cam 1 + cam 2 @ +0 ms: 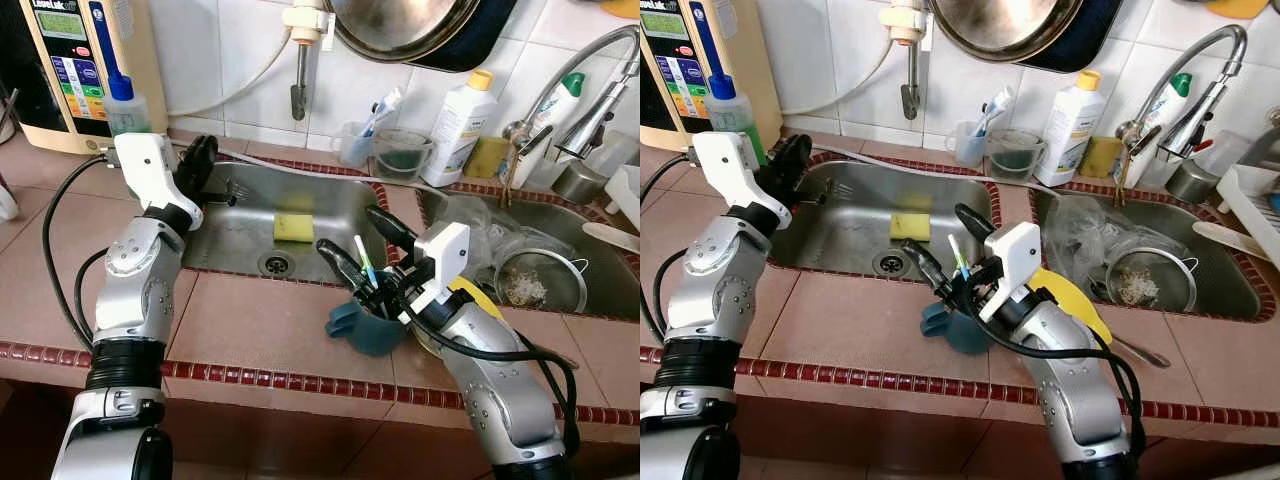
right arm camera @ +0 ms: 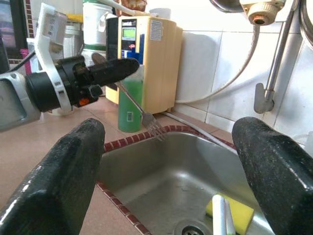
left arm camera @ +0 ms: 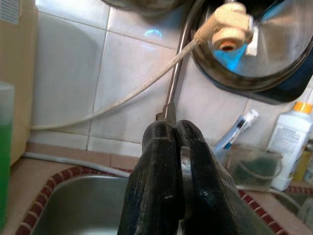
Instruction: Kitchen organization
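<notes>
Kitchen counter, tiled, red-brown. Left gripper [image 1: 200,160] at upper left of frame, over left rim of sink [image 1: 250,250], fingers [image 3: 161,196] clenched on a fork [image 2: 142,112]; fork handle pinched between pads, tines angled down toward sink basin, as seen in right wrist view. Right gripper [image 1: 360,245] at center of frame, jaws released, spread wide, fingers [image 2: 58,181] on either side of a toothbrush. Just below right gripper, on counter tile at center, a dark teal cup [image 1: 365,325] w/ the toothbrush [image 1: 365,262] standing in it, white tip, green and blue below it. Yellow sponge [image 1: 293,226] flat in sink, just above drain [image 1: 275,263]. 2nd sink [image 1: 590,235] at right of frame, holding a metal strainer [image 1: 540,280] and clear plastic. Along back wall, center to right: clear cup [image 1: 355,140] w/ toothbrushes, glass bowl [image 1: 400,155], white bottle [image 1: 458,125] w/ yellow cap, chrome faucet [image 1: 585,70]. Upper left: beige water unit [image 1: 80,60], green bottle [image 1: 125,105] w/ blue nozzle beside it. Top center: metal pan [image 1: 400,25] hung on wall, white hose fitting [image 1: 305,20] left of it. Black cables looped beside left arm at lower left.
</notes>
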{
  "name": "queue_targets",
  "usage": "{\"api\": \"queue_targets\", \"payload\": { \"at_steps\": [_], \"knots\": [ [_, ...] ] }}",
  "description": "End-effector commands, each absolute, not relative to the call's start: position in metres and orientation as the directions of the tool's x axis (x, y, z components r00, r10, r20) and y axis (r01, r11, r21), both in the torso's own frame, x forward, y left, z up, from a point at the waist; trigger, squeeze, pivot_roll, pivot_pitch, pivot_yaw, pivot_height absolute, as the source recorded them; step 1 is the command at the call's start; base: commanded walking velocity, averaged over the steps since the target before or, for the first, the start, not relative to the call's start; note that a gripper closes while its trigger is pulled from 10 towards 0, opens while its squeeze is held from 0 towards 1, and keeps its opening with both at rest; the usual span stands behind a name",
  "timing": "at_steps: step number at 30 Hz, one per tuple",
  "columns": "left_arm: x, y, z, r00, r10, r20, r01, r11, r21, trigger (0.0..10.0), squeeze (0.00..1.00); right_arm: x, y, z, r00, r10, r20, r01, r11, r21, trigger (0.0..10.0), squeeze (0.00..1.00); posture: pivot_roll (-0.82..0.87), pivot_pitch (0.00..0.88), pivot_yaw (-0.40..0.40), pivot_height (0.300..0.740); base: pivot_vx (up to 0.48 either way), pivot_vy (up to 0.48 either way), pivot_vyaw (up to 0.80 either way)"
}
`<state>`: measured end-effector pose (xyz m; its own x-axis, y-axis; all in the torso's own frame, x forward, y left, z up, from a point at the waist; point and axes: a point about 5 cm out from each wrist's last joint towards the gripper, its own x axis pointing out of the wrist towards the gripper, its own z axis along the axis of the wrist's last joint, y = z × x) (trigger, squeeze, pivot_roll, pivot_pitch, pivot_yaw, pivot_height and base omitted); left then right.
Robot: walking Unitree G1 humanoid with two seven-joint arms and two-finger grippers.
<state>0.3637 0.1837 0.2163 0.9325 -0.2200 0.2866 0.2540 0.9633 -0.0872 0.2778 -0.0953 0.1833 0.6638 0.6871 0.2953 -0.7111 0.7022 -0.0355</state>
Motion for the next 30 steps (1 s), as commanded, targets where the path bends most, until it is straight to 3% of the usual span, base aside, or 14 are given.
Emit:
{"api": "queue_targets", "payload": {
  "at_steps": [1, 5, 16, 23, 30],
  "knots": [
    [0.368, 0.180, 0.221, 0.934, -0.227, 0.275, 0.253, 0.966, -0.061, 10.0, 0.00, 0.277, -0.096, 0.190, 0.648, 0.698, 0.303, -0.723, 0.690, -0.044, 10.0, 0.00, -0.10, 0.000, -0.087, 0.740, 0.000, 0.000, 0.00],
    [0.370, 0.186, 0.220, 0.944, -0.204, 0.258, 0.225, 0.973, -0.056, 10.0, 0.00, 0.273, -0.090, 0.189, 0.636, 0.730, 0.252, -0.742, 0.668, -0.064, 10.0, 0.00, -0.10, 0.000, -0.085, 0.740, 0.000, 0.000, 0.00],
    [0.374, 0.190, 0.219, 0.948, -0.220, 0.231, 0.232, 0.973, -0.023, 10.0, 0.00, 0.265, -0.108, 0.197, 0.728, 0.634, 0.260, -0.658, 0.753, 0.007, 10.0, 0.00, -0.12, 0.008, -0.077, 0.740, 0.000, 0.000, 0.00],
    [0.381, 0.188, 0.216, 0.952, -0.245, 0.186, 0.245, 0.969, 0.023, 10.0, 0.00, 0.257, -0.113, 0.205, 0.823, 0.516, 0.238, -0.553, 0.825, 0.121, 10.0, 0.00, -0.15, 0.020, -0.058, 0.740, 0.000, 0.000, 0.00],
    [0.387, 0.188, 0.218, 0.956, -0.247, 0.159, 0.244, 0.969, 0.040, 10.0, 0.00, 0.252, -0.115, 0.207, 0.841, 0.500, 0.207, -0.538, 0.814, 0.218, 10.0, 0.00, -0.16, 0.024, -0.048, 0.740, 0.000, 0.000, 0.00]
  ]
}}
